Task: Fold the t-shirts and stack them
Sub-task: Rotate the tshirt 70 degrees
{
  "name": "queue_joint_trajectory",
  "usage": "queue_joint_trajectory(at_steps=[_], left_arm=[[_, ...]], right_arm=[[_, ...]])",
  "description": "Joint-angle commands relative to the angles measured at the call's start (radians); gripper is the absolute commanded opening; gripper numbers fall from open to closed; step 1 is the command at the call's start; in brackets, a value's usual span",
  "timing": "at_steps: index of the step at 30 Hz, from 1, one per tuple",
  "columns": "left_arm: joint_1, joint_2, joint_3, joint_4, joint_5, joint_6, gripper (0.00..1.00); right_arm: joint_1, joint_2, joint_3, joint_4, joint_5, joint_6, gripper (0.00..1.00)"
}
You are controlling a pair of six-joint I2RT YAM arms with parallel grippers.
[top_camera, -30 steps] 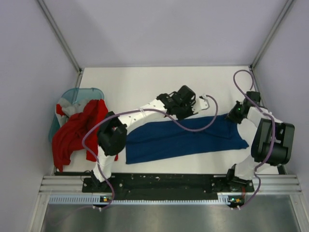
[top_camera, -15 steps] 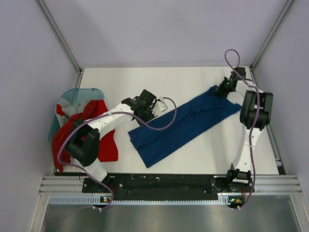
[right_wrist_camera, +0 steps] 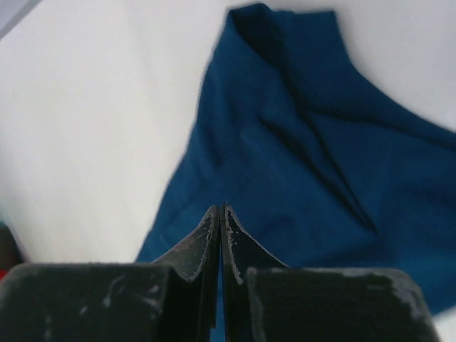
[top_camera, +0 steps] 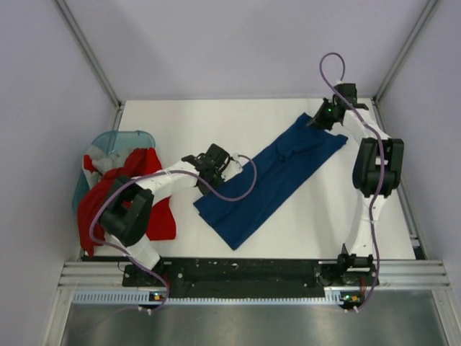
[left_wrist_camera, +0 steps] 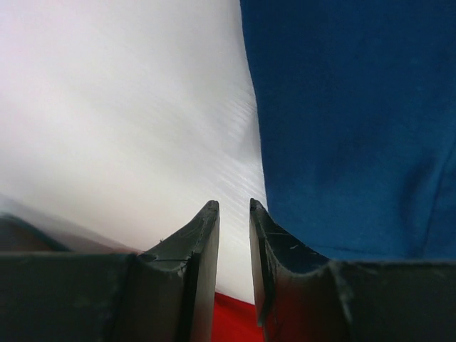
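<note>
Navy t-shirt (top_camera: 272, 179) swung round within the last second: we now see it lying slantwise across the table (top_camera: 202, 122), where it had run along the near edge. Right gripper (top_camera: 320, 117), fingers pressed together, appears to pinch its far corner close to the back-right edge, with little room beyond. Left gripper (top_camera: 218, 160), parted a crack and holding nothing, hangs just beside the shirt's left hem. Red t-shirt (top_camera: 108, 202) lies heaped over the basket (top_camera: 115, 137). We judge the centre leaves room for folding.
</note>
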Motion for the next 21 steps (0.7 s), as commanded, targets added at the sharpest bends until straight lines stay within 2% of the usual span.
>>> queue_joint_trajectory(at_steps=[1, 5, 9, 13, 17, 21], left_arm=[[0.008, 0.054, -0.009, 0.074, -0.036, 0.014, 0.28], [0.004, 0.054, -0.061, 0.068, 0.05, 0.024, 0.28], [-0.016, 0.016, -0.124, 0.019, 0.148, 0.044, 0.28], [-0.09, -0.062, -0.224, -0.009, 0.298, 0.069, 0.28], [-0.204, -0.142, -0.285, -0.038, 0.439, 0.092, 0.29], [-0.281, -0.203, -0.279, -0.064, 0.499, 0.121, 0.29]], right_arm=[[-0.067, -0.234, -0.239, -0.008, 0.113, -0.056, 0.0], [-0.145, -0.238, -0.422, 0.038, 0.076, -0.036, 0.0], [-0.167, -0.149, -0.378, 0.043, 0.034, -0.034, 0.0], [-0.161, 0.006, -0.199, 0.031, -0.062, 0.001, 0.0], [-0.13, 0.15, 0.031, -0.023, -0.094, 0.029, 0.0], [-0.064, 0.294, 0.296, -0.043, -0.14, 0.067, 0.0]])
